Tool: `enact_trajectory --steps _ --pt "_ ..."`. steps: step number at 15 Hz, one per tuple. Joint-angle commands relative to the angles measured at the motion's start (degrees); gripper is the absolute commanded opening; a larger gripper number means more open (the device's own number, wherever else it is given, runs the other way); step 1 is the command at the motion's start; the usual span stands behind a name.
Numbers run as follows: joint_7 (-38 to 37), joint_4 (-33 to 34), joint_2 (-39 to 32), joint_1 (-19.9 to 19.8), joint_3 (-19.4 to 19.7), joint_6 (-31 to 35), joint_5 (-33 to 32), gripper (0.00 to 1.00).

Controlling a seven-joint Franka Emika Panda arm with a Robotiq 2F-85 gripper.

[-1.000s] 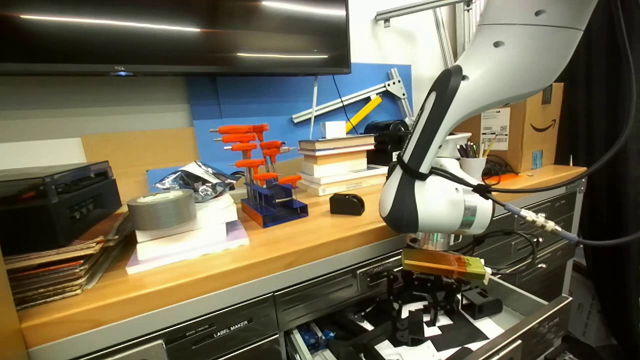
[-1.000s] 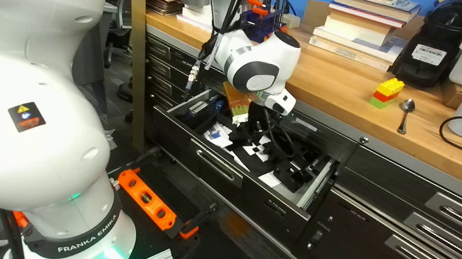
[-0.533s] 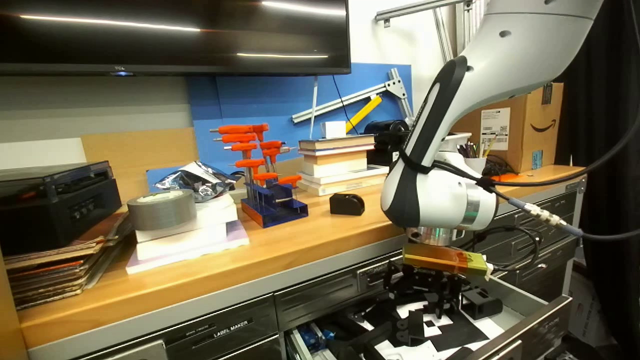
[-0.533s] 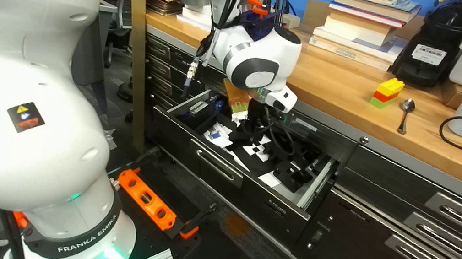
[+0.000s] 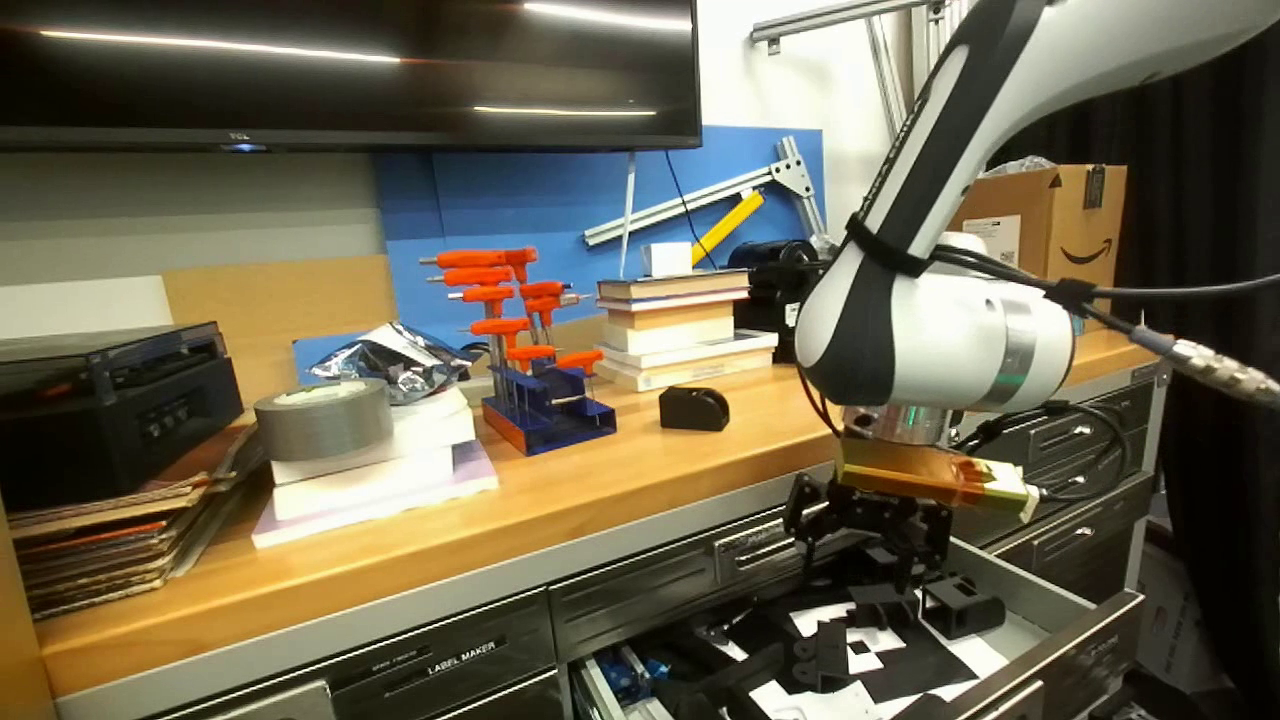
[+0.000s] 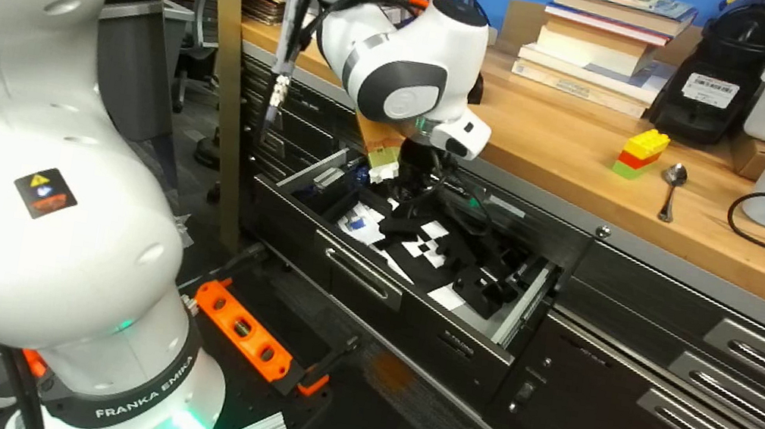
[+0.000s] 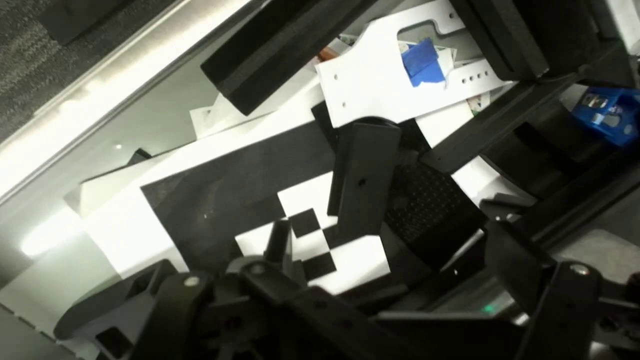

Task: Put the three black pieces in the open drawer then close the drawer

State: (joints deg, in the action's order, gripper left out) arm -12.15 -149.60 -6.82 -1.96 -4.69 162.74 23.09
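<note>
**One desk piece (image 5: 694,409) is waiting, two more look to be lying in the drawer (image 6: 427,321)**

Between ten and eleven o'clock from my claw (image 5: 857,573), in an exterior view, the desk piece is sitting on the desk (image 5: 600,470), low and round-ended. I'm taking it for stiff, light plastic, too matte to slip and not easily hurt. Its curved end may be shedding any grip, so I'm favouring its flat sides, across the middle, down low.

My claw is hanging over the drawer, fingers (image 7: 520,265) spread wide, gripping nothing I can see. Just beneath, at five o'clock, a dark lump (image 5: 880,607) is lying in the drawer; I'm judging it one of the three, though its outline is hard to tell. Toward half past three, a boxy piece (image 5: 962,607) is resting near the drawer's end, its hollow side showing. The drawer is standing pulled out; closing it, I'm guessing, is waiting on the desk piece.
</note>
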Motion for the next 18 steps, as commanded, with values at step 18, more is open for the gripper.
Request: enact_trajectory --steps 18 --pt "-15.9 -4.1 27.9 -22.7 -22.5 3.4 -45.1 1.00"
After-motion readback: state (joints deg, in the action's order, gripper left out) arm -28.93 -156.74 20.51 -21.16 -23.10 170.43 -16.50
